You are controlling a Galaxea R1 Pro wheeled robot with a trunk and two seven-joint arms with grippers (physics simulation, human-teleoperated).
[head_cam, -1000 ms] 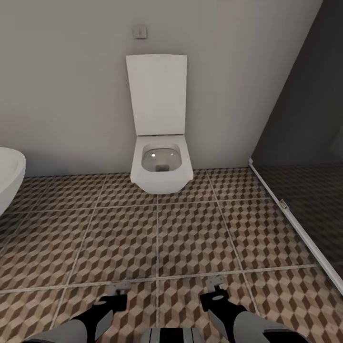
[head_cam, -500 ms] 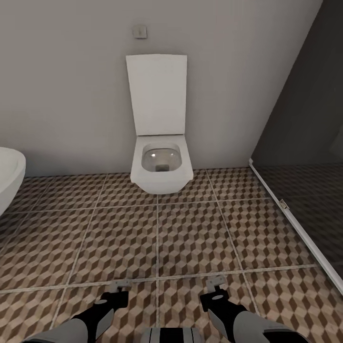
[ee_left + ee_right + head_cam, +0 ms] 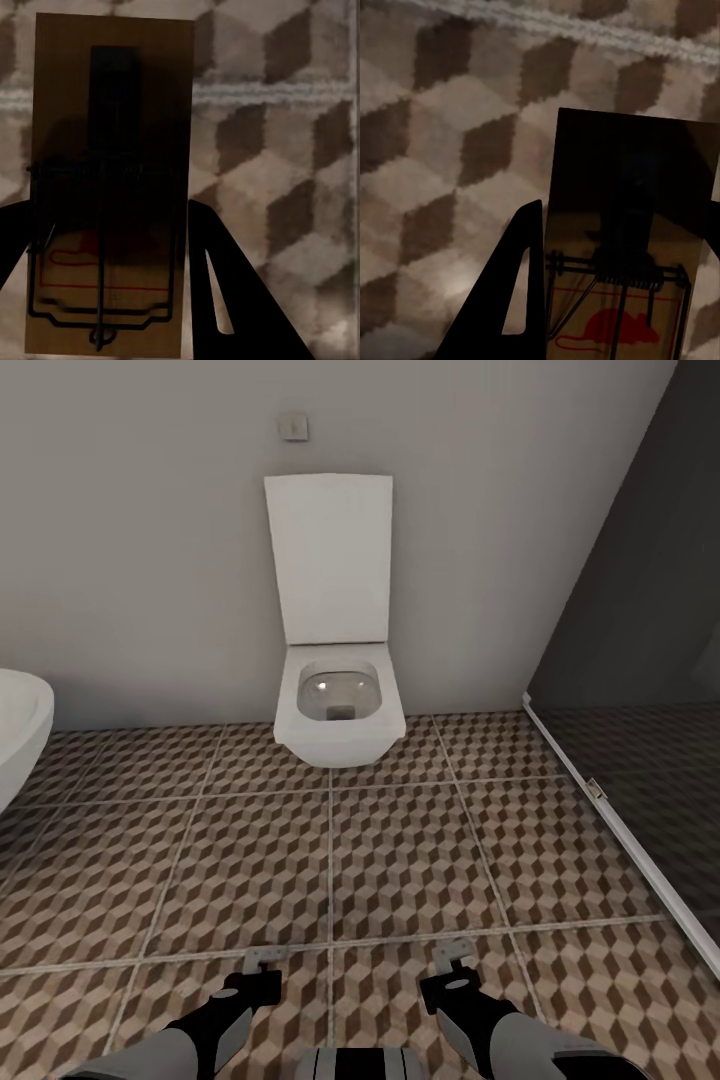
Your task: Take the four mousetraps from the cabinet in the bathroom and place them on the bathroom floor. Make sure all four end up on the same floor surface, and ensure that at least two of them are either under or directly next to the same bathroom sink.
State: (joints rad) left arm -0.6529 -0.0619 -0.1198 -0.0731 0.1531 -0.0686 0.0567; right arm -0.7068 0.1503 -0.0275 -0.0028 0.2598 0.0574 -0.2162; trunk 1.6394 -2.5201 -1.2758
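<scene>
Two mousetraps, one per claw.

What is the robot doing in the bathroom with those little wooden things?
The robot is carrying two mousetraps, one in each claw. The left claw is shut on a mousetrap, and the right claw is shut on another mousetrap. Both arms are held low over the patterned bathroom floor, facing the white toilet. Neither trap has been set down yet, and part of a white sink shows at the robot's left.
</scene>
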